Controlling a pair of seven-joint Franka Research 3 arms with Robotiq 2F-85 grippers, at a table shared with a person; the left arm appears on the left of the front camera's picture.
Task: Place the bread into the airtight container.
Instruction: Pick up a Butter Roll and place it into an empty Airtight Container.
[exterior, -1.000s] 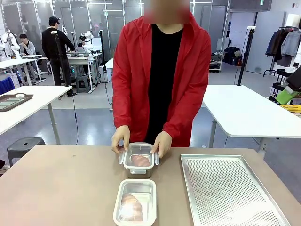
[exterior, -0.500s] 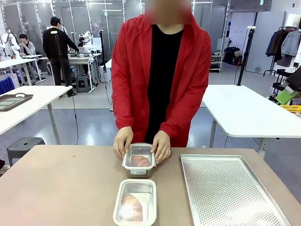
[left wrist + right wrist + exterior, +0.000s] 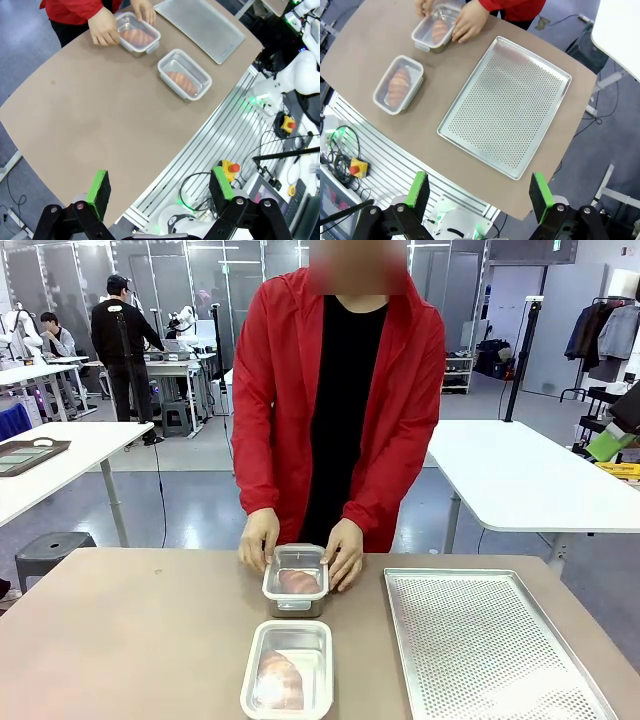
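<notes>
Two airtight containers sit on the brown table [image 3: 130, 630], and the views split the rest between them: the front view gives the person in a red jacket [image 3: 340, 400] standing at the far edge, while the wrist views look down from high above and take in the near table edge, the slatted aluminium base with its cables below it, and the grippers themselves. Largest on the table is the perforated metal tray [image 3: 480, 640], bare, lying to the robot's right and running toward the near edge; the right wrist view shows its whole outline with open tabletop all around it. To the robot's left the table is wide and bare. Near the middle, close to the near edge, stands the near container [image 3: 287, 668] with a piece of bread [image 3: 279, 678] inside under a clear lid. Just beyond it, apart from it, is the far container [image 3: 296, 580], also holding bread [image 3: 299, 581]; the person's left hand [image 3: 345, 552] and right hand [image 3: 259, 537] press against its two sides, so that box stands between the two hands. The left gripper [image 3: 162, 187] hangs well above the table's corner, jaws spread wide and holding nothing. The right gripper [image 3: 479, 189] is likewise high over the near edge, jaws apart and bare.
</notes>
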